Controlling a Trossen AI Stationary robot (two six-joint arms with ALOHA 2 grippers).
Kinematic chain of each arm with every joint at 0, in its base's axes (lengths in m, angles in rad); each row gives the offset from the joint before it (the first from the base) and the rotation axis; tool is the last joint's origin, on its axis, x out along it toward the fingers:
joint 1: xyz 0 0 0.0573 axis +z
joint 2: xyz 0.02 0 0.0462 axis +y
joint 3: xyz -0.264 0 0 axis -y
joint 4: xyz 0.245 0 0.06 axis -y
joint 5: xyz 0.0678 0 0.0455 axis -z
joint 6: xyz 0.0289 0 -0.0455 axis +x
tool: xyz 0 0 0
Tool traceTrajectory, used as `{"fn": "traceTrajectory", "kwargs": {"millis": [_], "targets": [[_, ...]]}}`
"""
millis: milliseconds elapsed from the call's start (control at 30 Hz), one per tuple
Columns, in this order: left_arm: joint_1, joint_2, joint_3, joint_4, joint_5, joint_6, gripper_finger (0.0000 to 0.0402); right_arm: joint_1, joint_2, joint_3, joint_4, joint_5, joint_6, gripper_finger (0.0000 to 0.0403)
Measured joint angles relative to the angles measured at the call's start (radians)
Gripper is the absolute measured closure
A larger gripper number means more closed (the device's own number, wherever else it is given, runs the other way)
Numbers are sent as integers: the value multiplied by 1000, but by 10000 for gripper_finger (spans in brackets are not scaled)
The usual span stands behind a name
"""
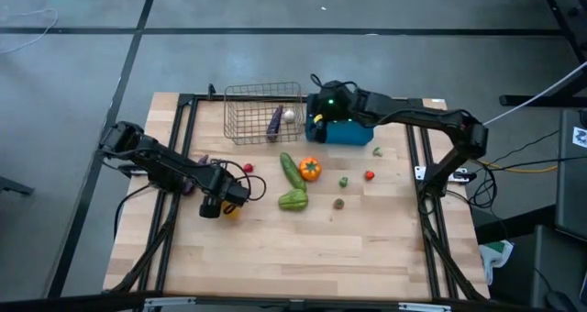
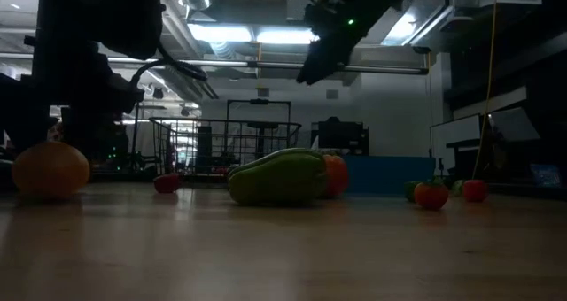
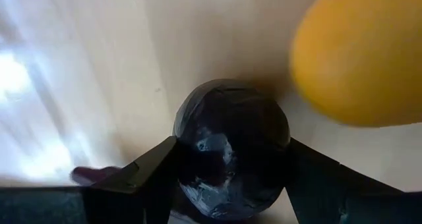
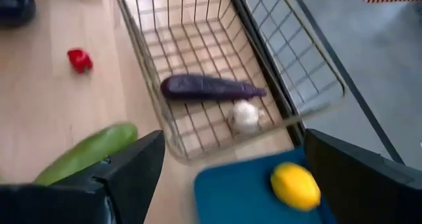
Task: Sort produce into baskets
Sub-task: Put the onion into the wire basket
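Left gripper, low at the table's left side, well left-front of the wire-mesh metal basket: fingers set apart, a dark round ball-like object between them; whether they clamp it cannot be told. Orange-yellow round fruit just beside it on the light wooden tabletop.

Right gripper, raised just right of that basket, above the solid blue plastic bin: fingers wide apart, nothing between them.

Bin contents: yellow lemon.

Basket contents: long purple eggplant with white garlic bulb beside it.

Loose on the table in front of the basket: green cucumber, orange tomato touching it, green pepper, small red piece, small red tomato.
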Motion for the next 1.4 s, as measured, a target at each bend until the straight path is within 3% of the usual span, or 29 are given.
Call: {"fn": "traceTrajectory", "kwargs": {"millis": [400, 700, 900, 1100, 1400], "targets": [[109, -63, 78, -4, -31, 14, 168, 0, -108, 0, -318, -9, 8, 45], [248, -117, 220, 18, -152, 108, 167, 0, -116, 1, -339, -10, 34, 45], [342, -119, 327, 200, -176, 208, 167, 0, -116, 1, -340, -10, 35, 45], [452, -119, 339, 458, -178, 287, 167, 0, -116, 1, -341, -10, 35, 45], [620, -101, 293, 551, -179, 289, 167, 0, -116, 1, -343, -10, 35, 45]]}}
